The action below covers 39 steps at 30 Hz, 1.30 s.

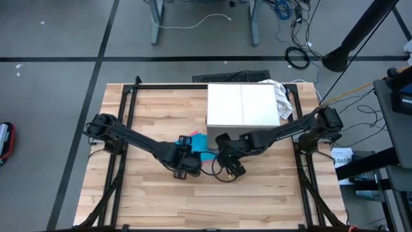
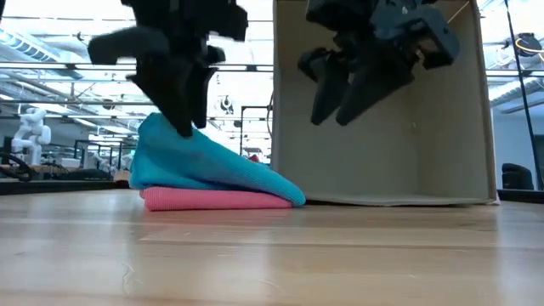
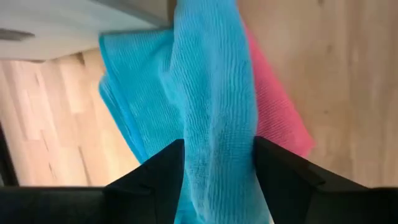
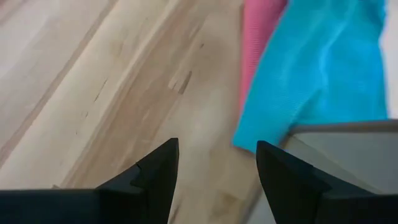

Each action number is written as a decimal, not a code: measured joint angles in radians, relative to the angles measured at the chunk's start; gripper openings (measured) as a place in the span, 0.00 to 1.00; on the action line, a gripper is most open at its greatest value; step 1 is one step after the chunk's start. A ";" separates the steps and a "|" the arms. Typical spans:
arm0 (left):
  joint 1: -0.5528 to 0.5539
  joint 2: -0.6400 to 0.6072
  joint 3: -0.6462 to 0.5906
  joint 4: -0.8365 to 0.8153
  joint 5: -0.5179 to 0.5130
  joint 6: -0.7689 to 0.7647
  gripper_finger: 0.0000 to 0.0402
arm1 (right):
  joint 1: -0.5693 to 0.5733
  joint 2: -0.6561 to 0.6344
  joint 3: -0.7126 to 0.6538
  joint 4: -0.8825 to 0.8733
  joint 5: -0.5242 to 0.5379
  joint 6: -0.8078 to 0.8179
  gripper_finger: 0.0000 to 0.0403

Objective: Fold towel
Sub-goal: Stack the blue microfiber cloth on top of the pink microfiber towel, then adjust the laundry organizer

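While both arms meet at mid-table, the scene reads as follows.

Left gripper [image 2: 189, 106]: over the raised end of the blue towel [image 2: 204, 166]; in its wrist view the cloth runs between the two fingers [image 3: 155, 180], which stand apart on either side of it. Whether they press the fabric cannot be told.

Right gripper [image 2: 340, 93]: above the table, clear of the wood, fingers spread with nothing between them. In its wrist view only bare planks lie in the gap.

Blue towel: bunched in a sloping heap, high beneath the left gripper and tapering down to a point below and to the left-arm side of the right gripper. It lies on the pink towel.

Pink towel [image 2: 212, 200]: folded flat on the table [image 2: 272, 255] under the blue one, showing along its lower edge.

Box [image 1: 242, 106]: white on top and cardboard at the side, standing just beyond the right gripper; the tapered end of the blue towel reaches almost to its base.

Crumpled cloth [image 1: 280, 96]: pale, at the far side of the box, well apart from both grippers.
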 joint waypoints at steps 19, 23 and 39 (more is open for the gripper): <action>0.075 -0.001 -0.057 0.096 -0.094 -0.018 0.49 | 0.109 -0.140 0.002 -0.079 0.059 0.105 0.50; 0.131 0.000 -0.182 0.222 -0.072 -0.017 0.49 | 0.193 -0.140 0.002 -0.191 0.182 0.172 0.50; 0.201 -0.006 -0.412 0.523 0.091 0.008 0.48 | 0.438 -0.135 0.002 -0.733 0.522 0.287 0.50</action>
